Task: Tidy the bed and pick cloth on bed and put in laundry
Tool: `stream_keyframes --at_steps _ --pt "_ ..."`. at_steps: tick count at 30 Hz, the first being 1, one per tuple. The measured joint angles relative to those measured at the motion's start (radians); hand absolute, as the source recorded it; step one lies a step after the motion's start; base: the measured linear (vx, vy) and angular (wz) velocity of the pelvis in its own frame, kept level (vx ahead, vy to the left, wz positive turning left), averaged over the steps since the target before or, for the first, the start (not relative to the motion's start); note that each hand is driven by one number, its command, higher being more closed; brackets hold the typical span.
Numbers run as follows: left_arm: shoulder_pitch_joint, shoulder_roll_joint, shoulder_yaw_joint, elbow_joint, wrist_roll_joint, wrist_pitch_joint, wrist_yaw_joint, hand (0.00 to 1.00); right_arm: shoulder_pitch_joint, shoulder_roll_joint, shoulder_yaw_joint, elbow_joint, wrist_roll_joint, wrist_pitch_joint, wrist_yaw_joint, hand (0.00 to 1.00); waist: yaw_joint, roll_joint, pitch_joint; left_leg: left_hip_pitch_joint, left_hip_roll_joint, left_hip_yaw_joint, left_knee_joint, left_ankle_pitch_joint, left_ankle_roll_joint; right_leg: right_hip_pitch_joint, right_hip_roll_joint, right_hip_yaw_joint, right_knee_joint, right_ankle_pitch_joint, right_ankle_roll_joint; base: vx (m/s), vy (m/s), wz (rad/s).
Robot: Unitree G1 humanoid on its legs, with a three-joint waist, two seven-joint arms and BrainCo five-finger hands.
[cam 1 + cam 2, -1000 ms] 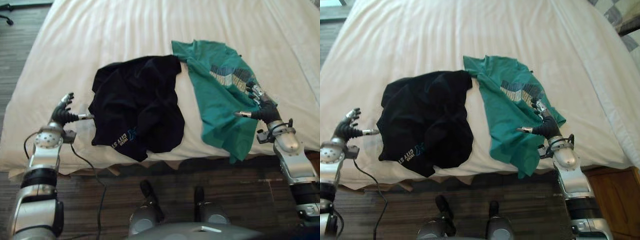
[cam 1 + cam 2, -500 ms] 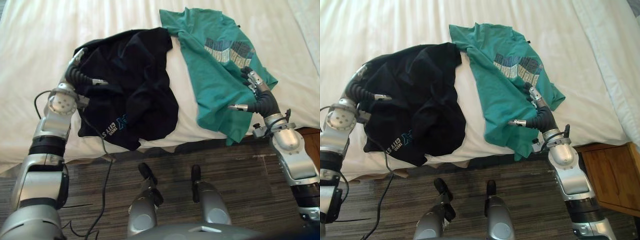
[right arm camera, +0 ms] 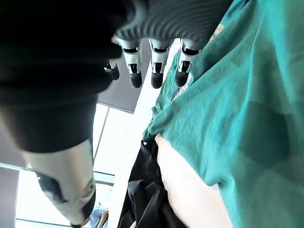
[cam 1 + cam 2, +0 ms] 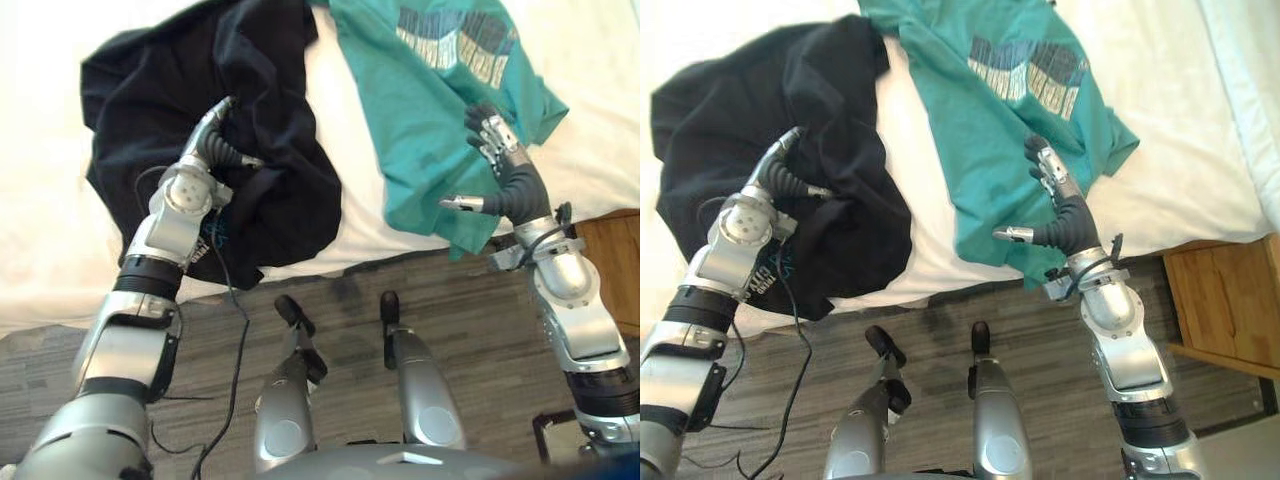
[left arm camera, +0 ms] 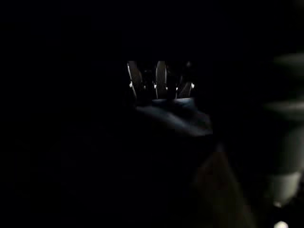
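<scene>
A crumpled black T-shirt [image 4: 150,70] lies on the white bed [image 4: 40,240], with a green T-shirt [image 4: 420,120] spread beside it toward the robot's right. The green shirt's lower edge hangs over the bed's near side. My left hand [image 4: 212,140] rests on the black shirt's middle with its fingers stretched out and its thumb apart; its fingertips [image 5: 160,76] show against dark cloth in the left wrist view. My right hand [image 4: 505,180] hovers open just above the green shirt [image 3: 256,118] near its lower right edge, holding nothing.
A wooden nightstand [image 4: 1230,300] stands at the bed's right corner, close to my right arm. Grey wood-look floor [image 4: 940,320] runs along the bed's near edge. White bedding [image 4: 1180,150] stretches on to the right of the green shirt.
The camera has tipped down and come closer to the bed. My left hand has moved right, from the black shirt's left edge onto its middle. My right hand stays over the green shirt.
</scene>
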Motion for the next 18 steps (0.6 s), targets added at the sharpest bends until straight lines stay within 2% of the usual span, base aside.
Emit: stream_keyframes --at_steps 2,6,7,9,10,12,13,14,15,18 --pt "-0.007 -0.006 0.018 0.014 0.05 0.0 0.009 1.0 -0.063 -0.002 0.031 0.0 -0.004 0.0 0.0 0.0 0.0 0.001 0.001 -0.014 0.012 0.0 0.021 -0.01 -0.004 -0.007 0.006 0.001 -0.002 0.002 -0.003 0.02 -0.063 -0.04" --pt "-0.007 0.002 0.026 0.02 0.035 0.0 0.012 1.0 -0.125 -0.013 0.075 0.0 -0.025 0.004 0.0 0.0 0.0 0.001 0.001 -0.014 0.014 0.002 0.018 -0.01 -0.005 -0.01 0.009 0.009 -0.01 0.008 -0.002 0.03 -0.047 -0.07" --pt "-0.006 0.011 0.026 0.023 -0.005 -0.005 0.012 1.0 -0.147 -0.017 0.094 0.0 -0.051 0.012 0.001 0.0 0.0 0.001 0.001 -0.015 0.013 0.002 0.016 -0.01 -0.004 -0.01 0.009 0.009 -0.016 0.012 -0.002 0.04 -0.035 -0.05" --pt "-0.006 0.028 0.026 0.049 -0.12 -0.05 0.01 1.0 -0.18 -0.017 0.123 -0.001 -0.085 0.031 0.001 0.0 0.001 0.001 0.001 -0.017 0.011 -0.001 0.015 -0.01 -0.004 -0.01 0.008 0.009 -0.02 0.015 -0.001 0.05 -0.032 -0.01" --pt "-0.006 0.032 0.026 0.067 -0.205 -0.087 -0.012 1.0 -0.194 -0.017 0.129 -0.004 -0.108 0.057 0.0 0.0 0.003 0.001 0.001 -0.019 0.009 -0.003 0.015 -0.01 -0.004 -0.01 0.006 0.006 -0.02 0.015 -0.001 0.05 -0.031 0.08" --pt "0.013 0.037 0.057 0.065 -0.385 -0.156 -0.117 1.0 -0.227 -0.028 0.133 -0.006 -0.185 0.122 -0.003 0.0 0.01 0.005 0.003 -0.04 0.005 -0.029 0.017 -0.01 -0.002 -0.016 -0.002 -0.017 -0.019 0.015 -0.001 0.05 -0.035 0.25" --pt "0.029 0.036 0.077 0.058 -0.438 -0.174 -0.161 1.0 -0.236 -0.035 0.136 -0.005 -0.222 0.142 -0.004 0.0 0.011 0.007 0.005 -0.047 0.004 -0.04 0.017 -0.008 0.0 -0.017 -0.005 -0.028 -0.019 0.014 -0.001 0.06 -0.032 0.37" --pt "0.079 0.025 0.122 0.024 -0.54 -0.198 -0.245 1.0 -0.251 -0.048 0.14 0.006 -0.272 0.185 -0.012 0.0 0.015 0.006 0.008 -0.055 0.001 -0.057 0.017 -0.007 0.001 -0.016 -0.009 -0.043 -0.015 0.01 -0.001 0.07 -0.031 0.39" --pt "0.129 0.001 0.149 -0.01 -0.607 -0.211 -0.308 1.0 -0.253 -0.057 0.131 0.021 -0.294 0.215 -0.021 0.0 0.024 0.005 0.009 -0.06 -0.002 -0.071 0.019 -0.007 0.002 -0.016 -0.014 -0.055 -0.005 0.002 0.0 0.08 -0.034 0.4" --pt "0.282 -0.103 0.228 -0.121 -0.715 -0.227 -0.425 1.0 -0.269 -0.055 0.105 0.103 -0.312 0.289 -0.066 0.0 0.049 0.0 0.013 -0.068 -0.011 -0.118 0.027 -0.007 0.002 -0.012 -0.032 -0.097 0.043 -0.035 -0.002 0.1 -0.05 0.48"
